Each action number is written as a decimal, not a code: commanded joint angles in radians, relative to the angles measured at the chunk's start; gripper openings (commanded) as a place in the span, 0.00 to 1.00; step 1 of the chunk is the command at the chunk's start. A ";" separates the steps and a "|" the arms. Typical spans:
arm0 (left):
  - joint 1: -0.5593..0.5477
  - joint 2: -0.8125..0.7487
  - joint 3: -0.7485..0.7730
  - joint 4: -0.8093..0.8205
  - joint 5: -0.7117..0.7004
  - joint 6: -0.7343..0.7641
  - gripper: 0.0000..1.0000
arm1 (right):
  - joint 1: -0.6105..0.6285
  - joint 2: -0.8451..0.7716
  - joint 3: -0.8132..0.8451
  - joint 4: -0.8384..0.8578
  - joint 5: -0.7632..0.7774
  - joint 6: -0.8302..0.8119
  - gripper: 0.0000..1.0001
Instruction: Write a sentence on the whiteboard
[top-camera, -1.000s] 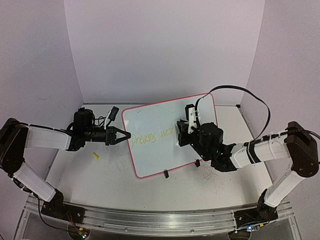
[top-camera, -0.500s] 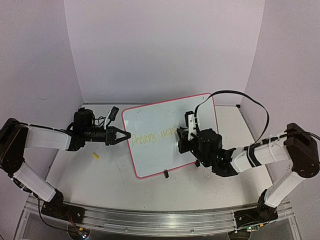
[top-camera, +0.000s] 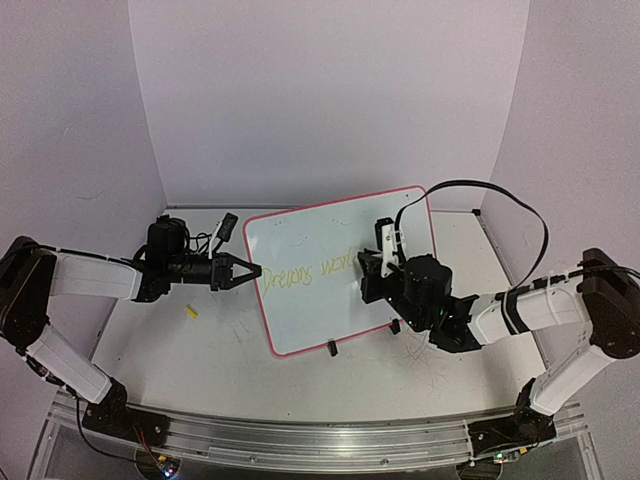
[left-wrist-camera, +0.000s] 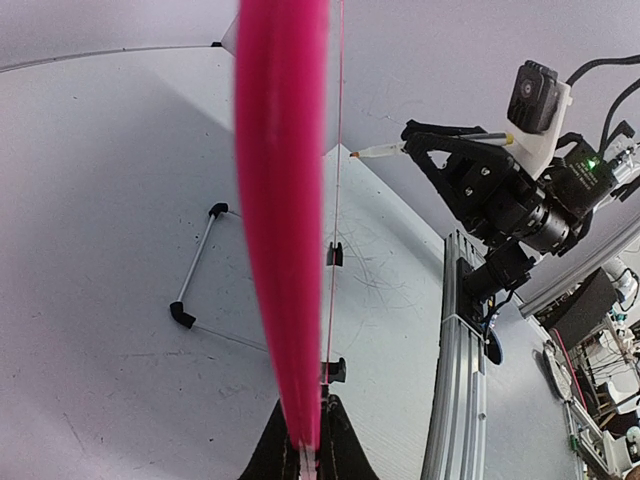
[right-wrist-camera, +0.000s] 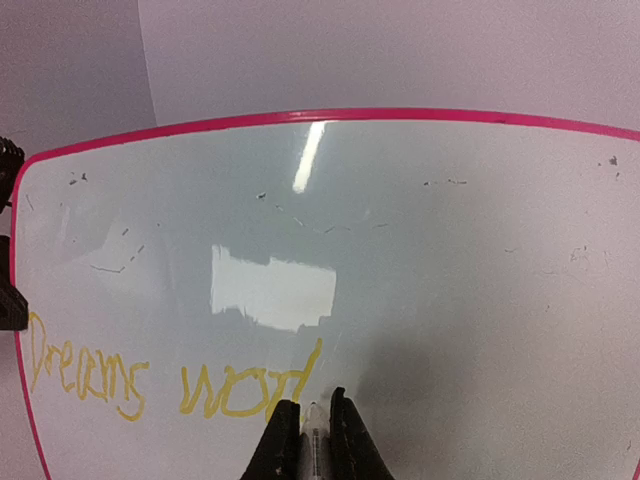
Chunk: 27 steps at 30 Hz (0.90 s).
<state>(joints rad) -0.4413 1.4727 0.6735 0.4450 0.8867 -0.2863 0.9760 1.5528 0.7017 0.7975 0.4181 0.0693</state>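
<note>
The whiteboard stands tilted on the table, white with a pink-red rim. My left gripper is shut on its left edge; in the left wrist view the rim runs edge-on up from my jaws. The sentence reads "Dreams wort" in thin yellow letters, also seen in the right wrist view. My right gripper is shut on a marker, its tip close to the board just right of the last letter. The marker also shows in the left wrist view.
A small yellow piece lies on the table left of the board. A black stand leg sits under the board's front edge, and a wire stand behind it. The metal rail runs along the near table edge.
My right gripper with the marker has shifted slightly right along the board, and the yellow word has grown by a letter stroke. The left arm and board have not moved.
</note>
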 joint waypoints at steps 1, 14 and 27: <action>-0.020 -0.013 0.018 -0.010 -0.022 0.065 0.00 | -0.006 -0.027 0.016 0.068 -0.043 -0.030 0.00; -0.019 -0.015 0.015 -0.010 -0.024 0.067 0.00 | -0.024 0.046 0.084 0.057 -0.035 -0.034 0.00; -0.020 -0.018 0.014 -0.011 -0.023 0.068 0.00 | -0.028 0.082 0.110 0.018 0.021 -0.028 0.00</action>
<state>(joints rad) -0.4419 1.4727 0.6735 0.4446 0.8867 -0.2871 0.9543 1.6114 0.7634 0.8215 0.3858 0.0486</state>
